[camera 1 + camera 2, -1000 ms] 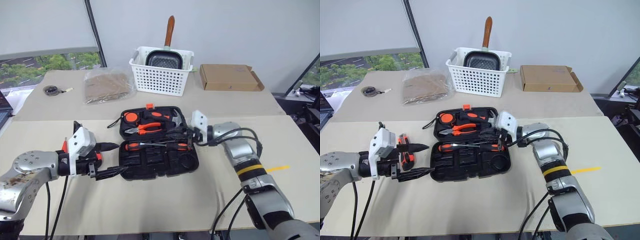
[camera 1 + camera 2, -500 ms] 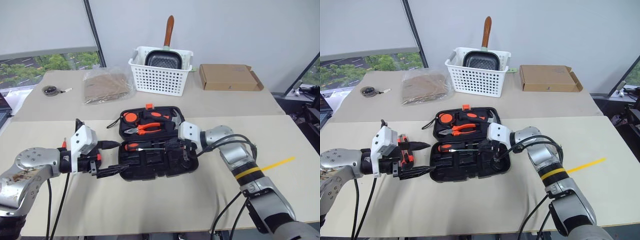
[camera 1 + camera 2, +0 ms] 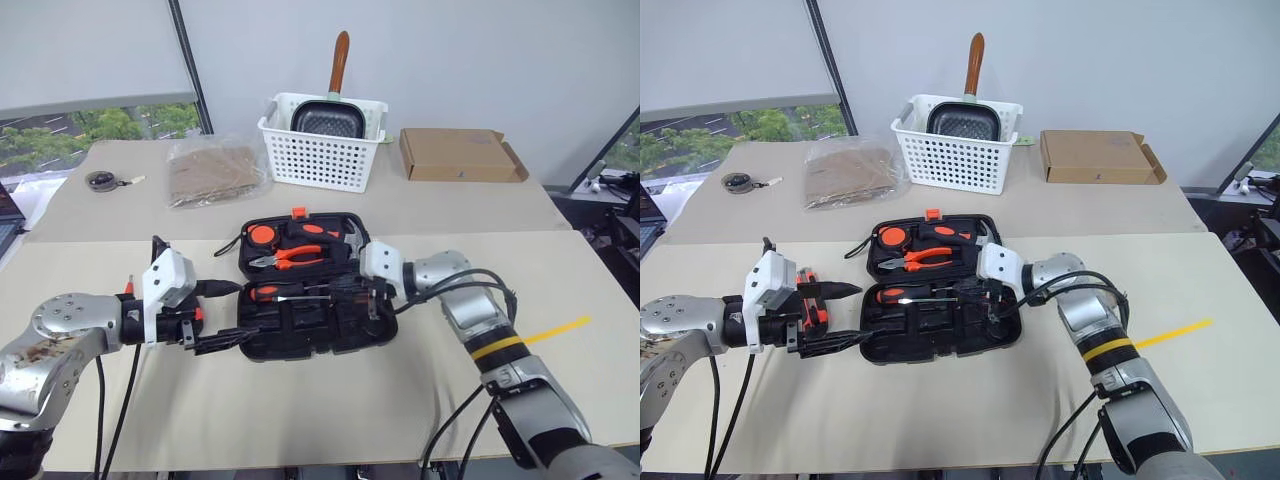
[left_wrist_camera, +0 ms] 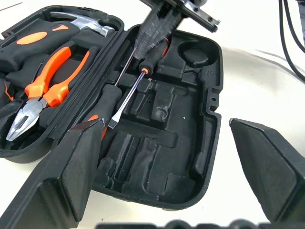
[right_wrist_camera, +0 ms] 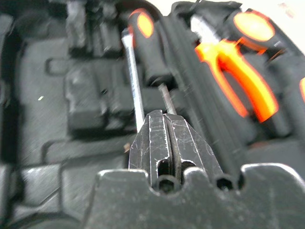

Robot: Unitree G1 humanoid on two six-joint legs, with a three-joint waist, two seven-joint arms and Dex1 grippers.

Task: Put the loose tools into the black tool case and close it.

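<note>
The case (image 3: pixel 312 292) lies open and flat on the table (image 3: pixel 300 410), lid half to the rear, tray half to the front. Two screwdrivers (image 4: pixel 126 88) lie along the rear edge of the tray half, next to the hinge, shafts side by side. The lid half holds the pliers (image 3: pixel 288 256) and the hammer (image 3: pixel 340 238) in their recesses.

The right gripper (image 3: pixel 352 290) is over the right end of the tray half. Its fingers (image 5: pixel 167 138) are pressed together, tips at the screwdriver shafts; whether they pinch a shaft cannot be determined.

The left gripper (image 3: pixel 222 316) hangs just off the left edge of the case. Its fingers (image 4: pixel 71 176) are spread wide and carry nothing. A short orange tool (image 3: pixel 808 298) lies on the table beside this gripper, partly hidden by it.

Behind the case stands a white basket (image 3: pixel 322 142) containing a pan (image 3: pixel 328 118). A plastic bag (image 3: pixel 213 170) lies to the left of the basket, and a cardboard box (image 3: pixel 458 154) to its right. A small round object (image 3: pixel 103 180) lies at the far left of the table.
</note>
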